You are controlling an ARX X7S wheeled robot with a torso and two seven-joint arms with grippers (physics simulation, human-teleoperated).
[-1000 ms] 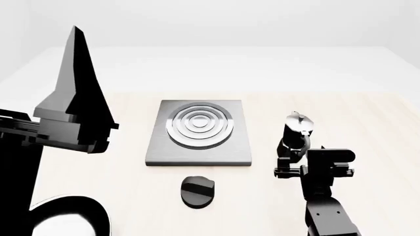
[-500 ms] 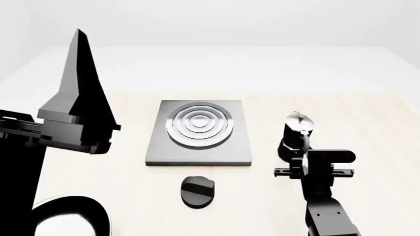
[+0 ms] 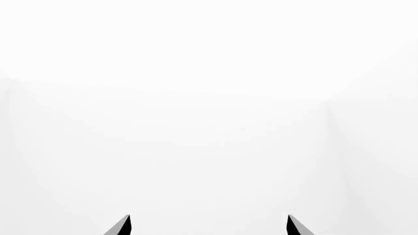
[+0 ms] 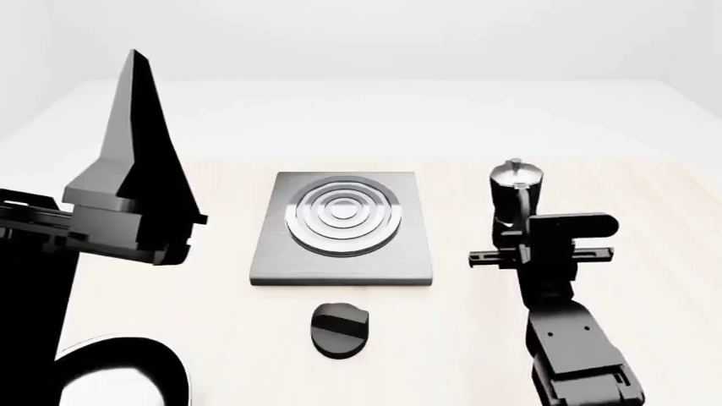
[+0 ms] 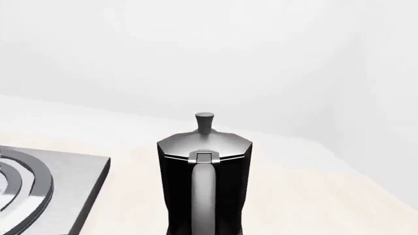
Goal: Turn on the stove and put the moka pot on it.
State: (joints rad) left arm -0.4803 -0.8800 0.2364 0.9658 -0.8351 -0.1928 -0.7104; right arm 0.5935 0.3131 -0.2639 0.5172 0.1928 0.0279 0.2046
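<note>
Right fingers (image 4: 513,222) clamped on faceted black-and-silver moka pot (image 4: 515,193); left fingers (image 3: 207,226) parted, empty.

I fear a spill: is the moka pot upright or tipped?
Upright: the moka pot shows its lid knob straight above a vertical handle, and it stands tall at the right gripper in the head view.

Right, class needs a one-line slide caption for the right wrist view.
Moka pot seen handle-on and upright, beside the stove corner on a pale table.

You see a brushed grey metal stove (image 4: 341,229), a glossy black moka pot (image 5: 204,181), and a matt pale wood table (image 4: 654,211).
</note>
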